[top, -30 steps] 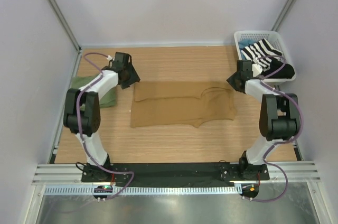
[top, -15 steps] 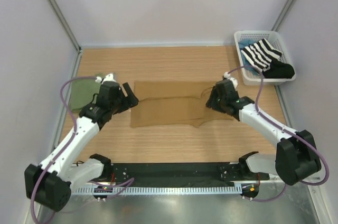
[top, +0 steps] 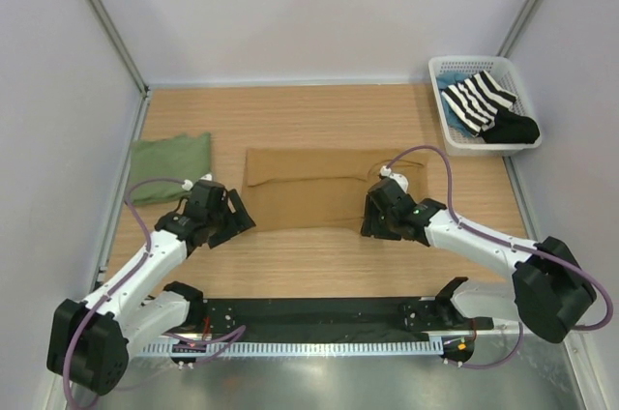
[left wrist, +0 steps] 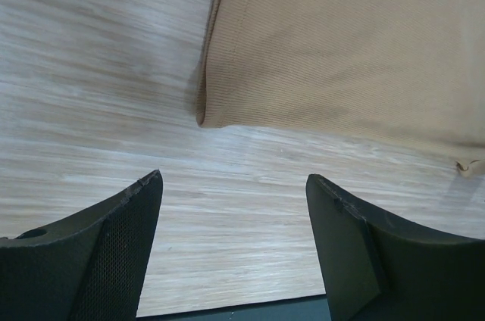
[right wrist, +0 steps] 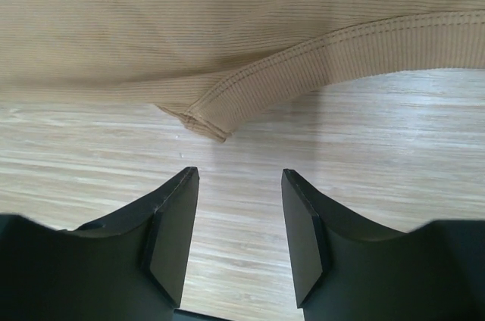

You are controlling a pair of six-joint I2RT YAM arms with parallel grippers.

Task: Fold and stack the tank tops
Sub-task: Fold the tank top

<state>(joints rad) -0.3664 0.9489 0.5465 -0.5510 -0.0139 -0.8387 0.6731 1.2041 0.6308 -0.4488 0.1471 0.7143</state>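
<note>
Across the middle of the bench [top: 319,115] I see the tan tank top [top: 309,188] lying flat as a long band that runs left to right, with its strap end toward the right. My left claw [top: 237,219] sits low at the near left corner of that band. On the left wrist camera its jaws stand spread wide with only bare wood between them, and the folded corner of the tan cloth lies just beyond the tips, apart from both. My right claw [top: 370,223] is down at the near right part of the same top. On the right wrist camera its jaws are parted with nothing pinched, and a stitched ribbed edge of the cloth ends in a small point just past the tips, over the gap but not inside it. I cannot tell from above whether either claw touches the wood. The olive green tank top [top: 172,166] lies folded into a flat rectangle at the far left of the bench, well apart from the tan one and from my right claw. At the far right corner a white basket [top: 437,72] holds a black-and-white striped garment [top: 479,96] and a black garment [top: 513,128] that hangs over its near rim.
</note>
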